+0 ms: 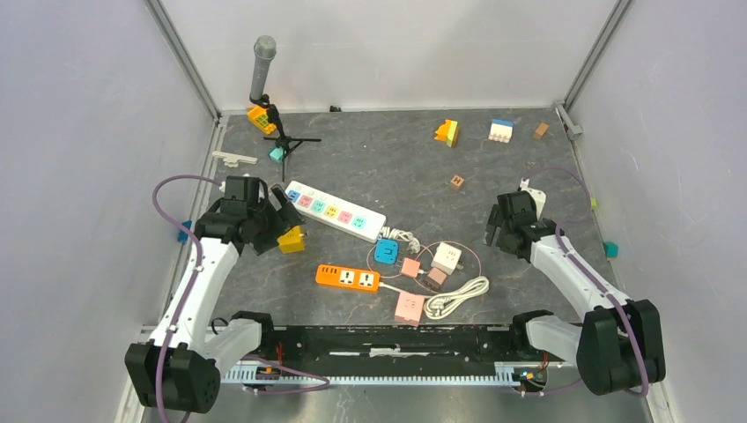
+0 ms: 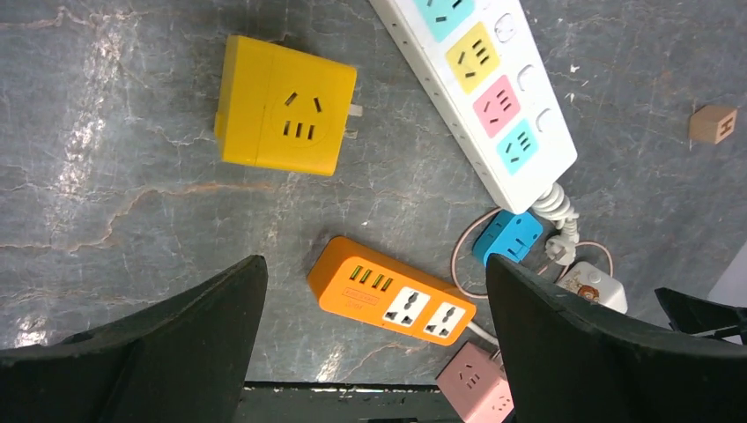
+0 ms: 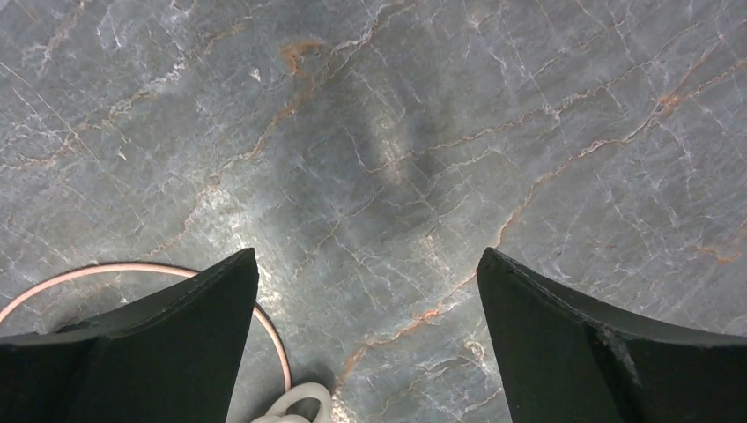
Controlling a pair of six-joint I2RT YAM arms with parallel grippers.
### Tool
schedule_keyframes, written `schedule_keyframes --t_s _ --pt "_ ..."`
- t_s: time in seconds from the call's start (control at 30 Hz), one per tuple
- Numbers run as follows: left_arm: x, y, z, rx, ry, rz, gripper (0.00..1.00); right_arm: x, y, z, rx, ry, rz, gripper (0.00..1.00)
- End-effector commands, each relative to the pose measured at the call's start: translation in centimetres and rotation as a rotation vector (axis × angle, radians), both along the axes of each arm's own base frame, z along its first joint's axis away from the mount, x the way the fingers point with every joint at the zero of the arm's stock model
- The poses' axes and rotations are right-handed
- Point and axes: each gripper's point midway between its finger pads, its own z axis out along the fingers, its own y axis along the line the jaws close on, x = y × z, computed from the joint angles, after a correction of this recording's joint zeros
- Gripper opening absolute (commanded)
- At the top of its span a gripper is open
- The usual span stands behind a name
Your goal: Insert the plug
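Note:
A yellow cube plug adapter (image 2: 282,106), with a metal prong on its right side, lies on the grey tabletop beside the white power strip (image 2: 493,97) with coloured sockets. In the top view the yellow adapter (image 1: 291,239) sits just under my left gripper (image 1: 275,222), left of the white strip (image 1: 335,210). My left gripper (image 2: 374,264) is open and holds nothing; the orange power strip (image 2: 392,293) shows between its fingers. My right gripper (image 1: 495,231) hovers at the right over bare table. It (image 3: 366,256) is open and empty.
Blue (image 1: 386,251), white (image 1: 447,257) and pink (image 1: 409,307) cube adapters and a coiled white cable (image 1: 455,297) cluster near the orange strip (image 1: 348,278). A microphone stand (image 1: 262,70) and toy blocks (image 1: 447,132) stand at the back. Walls enclose the table.

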Motion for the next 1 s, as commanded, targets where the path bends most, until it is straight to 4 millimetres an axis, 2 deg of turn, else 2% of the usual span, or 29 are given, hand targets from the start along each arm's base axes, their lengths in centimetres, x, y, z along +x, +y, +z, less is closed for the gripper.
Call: schedule_keyframes --t_s 0.0,0.23,0.43,0.67,0.8,0.97 --pt "-0.4 0.1 0.2 -0.014 0.01 0.031 1.0 0.5 0.3 1.9 0.008 -0.025 0.028 0.98" --pt "-1.2 1.3 -1.6 0.03 0.178 0.146 1.0 2.9 3.0 4.5 0.13 -0.203 0.137 0.98" --pt "-1.1 1.4 -2.8 0.001 0.303 0.299 1.0 4.0 5.4 4.9 0.191 -0.19 0.283 0.98" --pt "-0.4 0.3 -3.9 -0.119 0.405 0.481 1.0 5.1 6.2 6.4 0.185 -0.226 0.369 0.98" --pt "-0.2 0.8 -4.7 -0.138 0.426 0.604 1.0 5.3 6.8 6.8 0.191 -0.243 0.421 0.98" --pt "1.4 1.9 -4.9 -0.139 0.377 0.673 1.0 5.5 7.2 7.0 0.176 -0.246 0.464 0.98"
